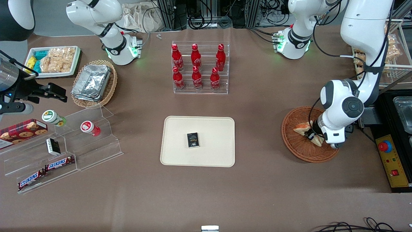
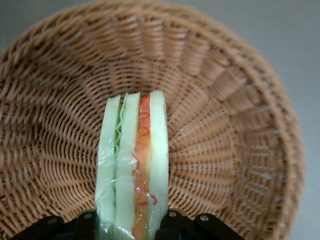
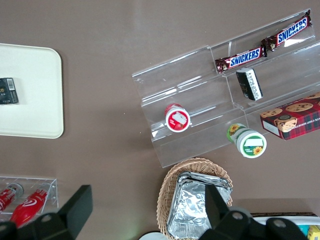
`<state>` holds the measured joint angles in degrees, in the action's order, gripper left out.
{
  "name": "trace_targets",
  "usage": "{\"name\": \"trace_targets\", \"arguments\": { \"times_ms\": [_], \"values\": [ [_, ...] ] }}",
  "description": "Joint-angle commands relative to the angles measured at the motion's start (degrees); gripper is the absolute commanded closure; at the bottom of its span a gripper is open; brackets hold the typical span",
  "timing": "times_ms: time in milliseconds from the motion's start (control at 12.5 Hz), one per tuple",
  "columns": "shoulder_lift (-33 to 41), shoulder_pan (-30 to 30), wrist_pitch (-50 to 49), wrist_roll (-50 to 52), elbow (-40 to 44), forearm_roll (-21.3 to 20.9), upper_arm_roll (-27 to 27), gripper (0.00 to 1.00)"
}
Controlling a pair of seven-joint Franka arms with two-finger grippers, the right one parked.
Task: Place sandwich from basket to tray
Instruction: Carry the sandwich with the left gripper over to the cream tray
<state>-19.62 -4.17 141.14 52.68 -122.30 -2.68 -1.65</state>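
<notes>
Glossy white rounded arm shells, grey round joint caps, black cables; dark gripper (image 1: 313, 136) over the basket

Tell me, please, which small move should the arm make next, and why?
Probably a straight lift. The gripper is down in the basket and seems shut on the sandwich, which stands on edge between its fingers. The sandwich is still low inside the basket's rim, so it should rise clear before moving toward the tray.

- Brown table (image 1: 257, 180), plain cloth-looking top
- On it: cream tray (image 1: 212, 154), reddish basket (image 1: 296, 145) with the gripper (image 1: 311, 135) down in it, clear cola bottle rack (image 1: 200, 67), stepped acrylic snack stand (image 1: 83, 151), foil-container basket (image 1: 109, 90)
</notes>
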Motion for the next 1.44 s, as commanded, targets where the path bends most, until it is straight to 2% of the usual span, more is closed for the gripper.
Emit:
{"name": "trace_targets", "arguments": {
  "times_ms": [0,320,480,720,800,1040,1200,1360],
  "values": [
    [3.09,-0.31,-13.88,1.38,8.17,-2.32,0.33,1.0],
    [-0.14,-1.54,-47.37,-2.74,36.71,-1.81,5.24,1.0],
    [-3.48,-1.54,-54.02,-4.77,46.85,-2.07,11.46,1.0],
    [-10.59,-2.23,-53.6,-7.32,56.09,-2.42,22.62,1.0],
    [-13.31,-4.07,-51.86,-7.41,57.42,-2.42,23.96,1.0],
    [-22.01,-11.63,-44.2,-7.59,57.35,-3.29,23.89,1.0],
    [-27.38,-14.18,-38.78,-9.25,57.35,-8.81,23.89,1.0],
    [-31.78,-16.21,-30.6,-8.56,57.26,-9.71,23.63,1.0]
  ]
}}
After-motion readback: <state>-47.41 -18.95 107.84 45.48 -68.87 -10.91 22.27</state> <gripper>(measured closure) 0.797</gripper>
